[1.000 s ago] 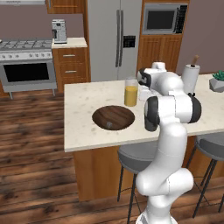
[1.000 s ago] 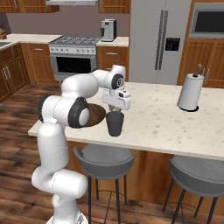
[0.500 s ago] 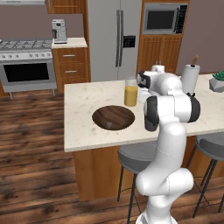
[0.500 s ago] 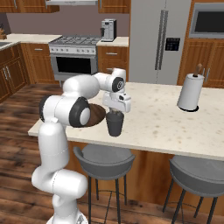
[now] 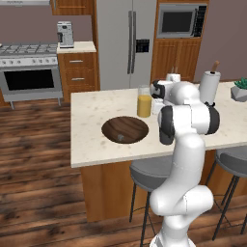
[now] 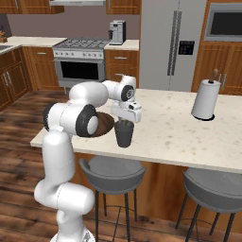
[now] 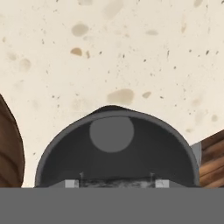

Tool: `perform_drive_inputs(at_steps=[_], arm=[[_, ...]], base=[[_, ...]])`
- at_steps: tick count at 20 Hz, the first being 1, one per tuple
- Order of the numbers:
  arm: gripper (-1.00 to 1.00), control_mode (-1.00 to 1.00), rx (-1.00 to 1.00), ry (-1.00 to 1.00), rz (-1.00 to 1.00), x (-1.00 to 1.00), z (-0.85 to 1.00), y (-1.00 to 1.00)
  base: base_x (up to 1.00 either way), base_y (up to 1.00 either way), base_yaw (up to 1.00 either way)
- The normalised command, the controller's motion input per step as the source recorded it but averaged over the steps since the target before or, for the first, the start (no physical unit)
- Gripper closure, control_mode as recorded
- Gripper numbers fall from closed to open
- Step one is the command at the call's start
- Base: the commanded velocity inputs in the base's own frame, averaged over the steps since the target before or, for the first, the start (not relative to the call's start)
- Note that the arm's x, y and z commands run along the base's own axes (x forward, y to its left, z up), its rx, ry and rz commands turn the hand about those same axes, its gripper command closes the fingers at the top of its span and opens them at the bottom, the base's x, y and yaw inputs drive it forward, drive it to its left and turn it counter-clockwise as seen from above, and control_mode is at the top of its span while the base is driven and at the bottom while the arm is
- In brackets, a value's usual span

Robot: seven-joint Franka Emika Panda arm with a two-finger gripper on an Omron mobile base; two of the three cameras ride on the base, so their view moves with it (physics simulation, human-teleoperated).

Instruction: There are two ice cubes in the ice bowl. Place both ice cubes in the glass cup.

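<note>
The gripper (image 6: 124, 122) hangs just above the glass cup (image 6: 124, 135), its jaws' spread hidden, possibly holding an ice cube; released off-centre, a cube could strike the rim and bounce onto the counter (image 6: 175, 127).

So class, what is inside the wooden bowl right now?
One ice cube lies in the bowl. In the right base view the arm covers most of the bowl, so nothing more can be told there.
</note>
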Motion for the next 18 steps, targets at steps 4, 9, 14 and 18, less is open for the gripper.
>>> perform_drive_inputs(at_steps=[4, 9, 14, 18], arm=[[1.00, -1.00, 0.00, 0.00, 0.00, 0.21, -0.06, 0.00], [1.00, -1.00, 0.00, 0.00, 0.00, 0.15, -0.17, 0.00], [1.00, -1.00, 0.00, 0.00, 0.00, 0.12, -0.22, 0.00], [-1.00, -1.00, 0.00, 0.01, 0.00, 0.01, -0.03, 0.00]], base=[[0.00, 0.00, 0.00], [0.00, 0.00, 0.00], [0.00, 0.00, 0.00], [0.00, 0.00, 0.00]])
